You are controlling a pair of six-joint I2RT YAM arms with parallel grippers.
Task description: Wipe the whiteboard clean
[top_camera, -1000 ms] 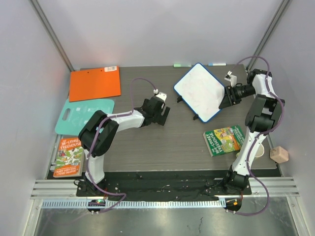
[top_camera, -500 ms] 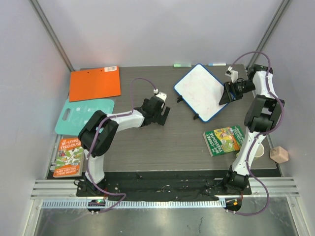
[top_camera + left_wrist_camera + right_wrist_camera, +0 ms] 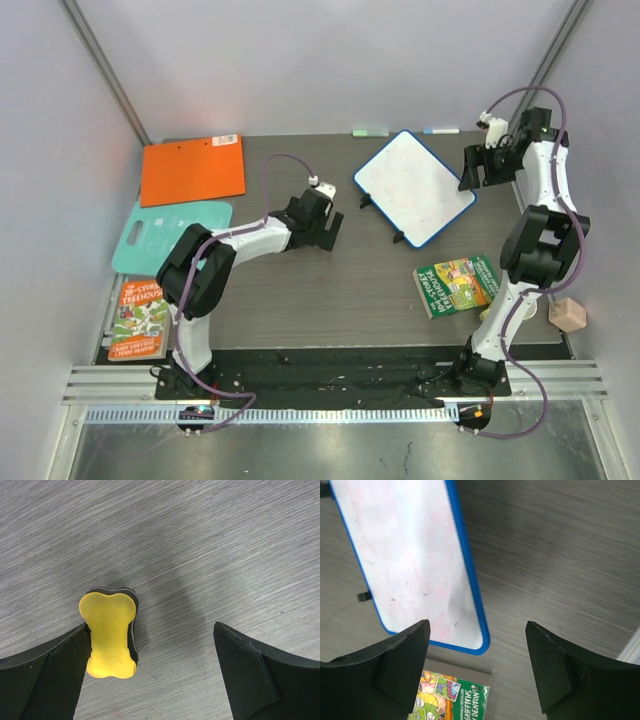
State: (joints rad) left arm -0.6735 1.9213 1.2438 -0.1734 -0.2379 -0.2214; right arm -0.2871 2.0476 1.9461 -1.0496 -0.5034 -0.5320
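Straddling the yellow eraser (image 3: 110, 632), jaws apart, the left gripper (image 3: 151, 630) sits left of the whiteboard (image 3: 413, 187); the right gripper (image 3: 478, 170), also spread, hovers beside it.

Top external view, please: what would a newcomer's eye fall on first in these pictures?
The blue-framed whiteboard at the far right of the table stands out, nearly clean, with the open right tool by its right edge. Next comes the orange clipboard in the far left corner. In the left wrist view, a yellow bone-shaped eraser lies beside one finger of the open left tool.
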